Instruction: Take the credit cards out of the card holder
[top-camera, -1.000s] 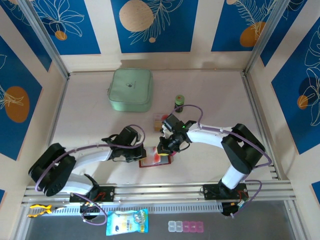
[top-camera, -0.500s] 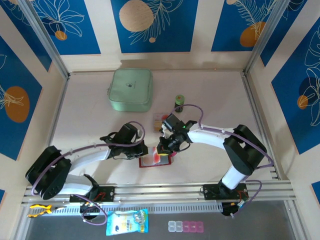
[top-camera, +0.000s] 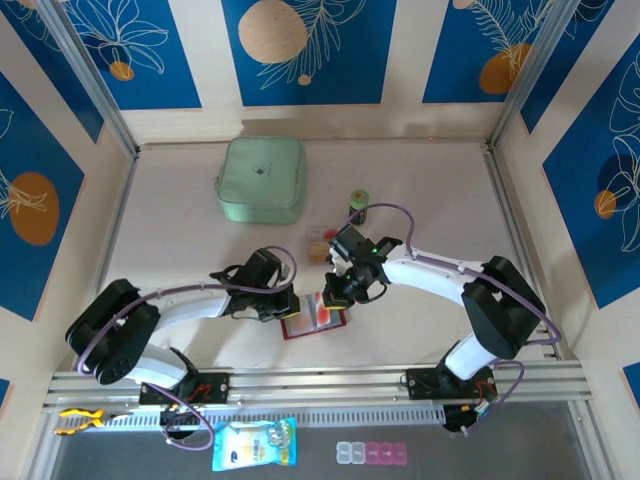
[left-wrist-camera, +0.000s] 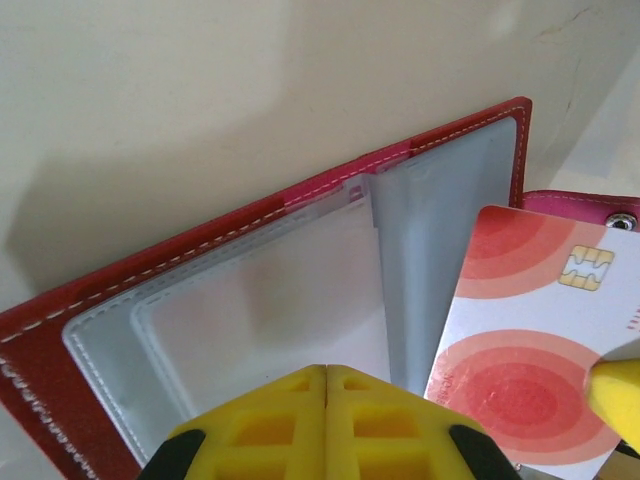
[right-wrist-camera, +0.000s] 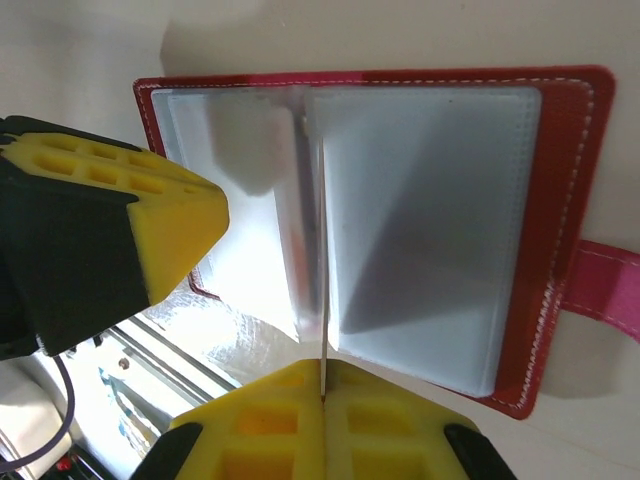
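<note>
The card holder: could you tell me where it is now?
Top view: the card holder lies open, front centre of the table, between the left tool and right tool.

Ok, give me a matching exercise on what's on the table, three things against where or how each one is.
Things:
1. card holder
2. red-circled credit card
3. mint-green case

States:
A. at the far side of the table
B. lying open
C. pinched by the right gripper

Pairs: 1-B, 2-C, 3-A.
</note>
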